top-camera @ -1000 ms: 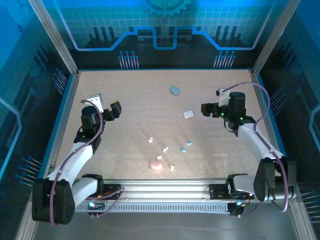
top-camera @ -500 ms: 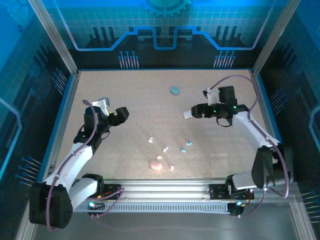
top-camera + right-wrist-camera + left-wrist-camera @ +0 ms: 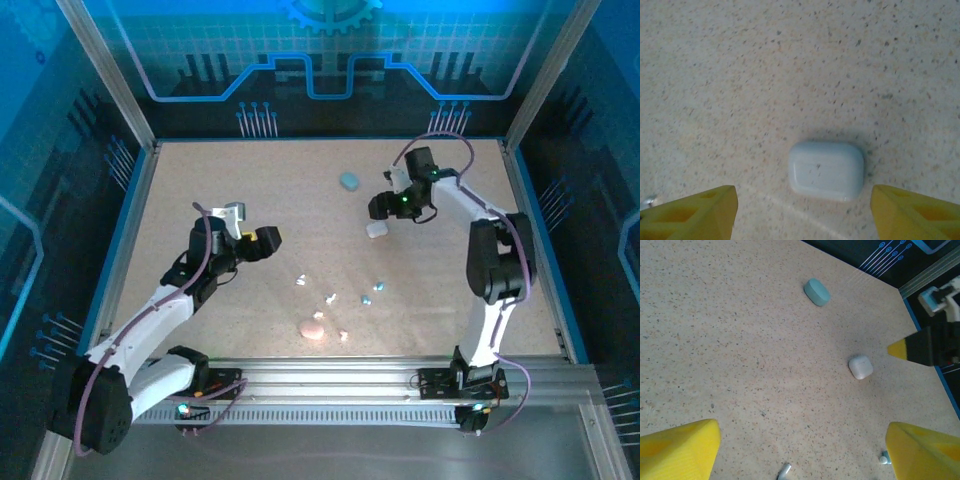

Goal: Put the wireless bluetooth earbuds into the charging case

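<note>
Several tiny earbuds lie scattered at the table's front middle: white ones (image 3: 301, 281) (image 3: 331, 297) and teal ones (image 3: 365, 299). The white charging case (image 3: 377, 229) lies shut and flat. My right gripper (image 3: 381, 208) hovers just behind it, open. In the right wrist view the white case (image 3: 826, 170) sits just ahead of the gap of my right gripper (image 3: 803, 212), touching neither yellow finger. My left gripper (image 3: 267, 240) is open, left of the earbuds. In the left wrist view, a white earbud (image 3: 784, 471) and a teal earbud (image 3: 884, 458) lie between the fingers of my left gripper (image 3: 802, 457).
A teal case (image 3: 349, 181) lies further back, also in the left wrist view (image 3: 816, 291). A pink case (image 3: 312, 329) sits near the front rail among the earbuds. The blue table rim (image 3: 130, 230) bounds the speckled surface on the left and right.
My right arm has swung left and inward to hang over the white case. My left gripper has moved right and forward toward the earbuds.
</note>
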{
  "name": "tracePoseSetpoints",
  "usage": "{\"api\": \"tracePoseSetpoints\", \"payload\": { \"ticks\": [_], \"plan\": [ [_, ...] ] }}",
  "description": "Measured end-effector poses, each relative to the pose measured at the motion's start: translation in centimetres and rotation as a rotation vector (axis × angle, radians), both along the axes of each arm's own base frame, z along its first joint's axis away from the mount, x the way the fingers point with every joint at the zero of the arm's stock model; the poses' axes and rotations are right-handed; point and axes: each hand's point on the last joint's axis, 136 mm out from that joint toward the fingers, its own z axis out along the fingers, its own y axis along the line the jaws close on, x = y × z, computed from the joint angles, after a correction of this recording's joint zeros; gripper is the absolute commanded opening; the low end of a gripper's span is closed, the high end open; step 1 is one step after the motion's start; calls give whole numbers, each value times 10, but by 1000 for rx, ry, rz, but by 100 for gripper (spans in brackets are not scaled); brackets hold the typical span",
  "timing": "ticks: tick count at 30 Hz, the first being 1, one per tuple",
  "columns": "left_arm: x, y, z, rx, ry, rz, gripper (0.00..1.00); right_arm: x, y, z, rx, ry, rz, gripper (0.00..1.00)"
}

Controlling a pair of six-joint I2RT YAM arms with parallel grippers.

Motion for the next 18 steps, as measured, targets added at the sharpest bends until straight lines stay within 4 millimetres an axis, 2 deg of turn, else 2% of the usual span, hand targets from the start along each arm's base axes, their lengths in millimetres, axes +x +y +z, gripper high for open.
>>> {"api": "tracePoseSetpoints", "payload": {
  "ticks": [10,14,18],
  "plan": [
    [-2,2,6,0,-18,7,88,35,13,-25,16,73,35,70],
    [-2,2,6,1,-18,9,88,36,19,-39,37,117,55,69],
    [-1,2,5,2,-14,9,88,27,20,-54,41,177,72,68]
  ]
}}
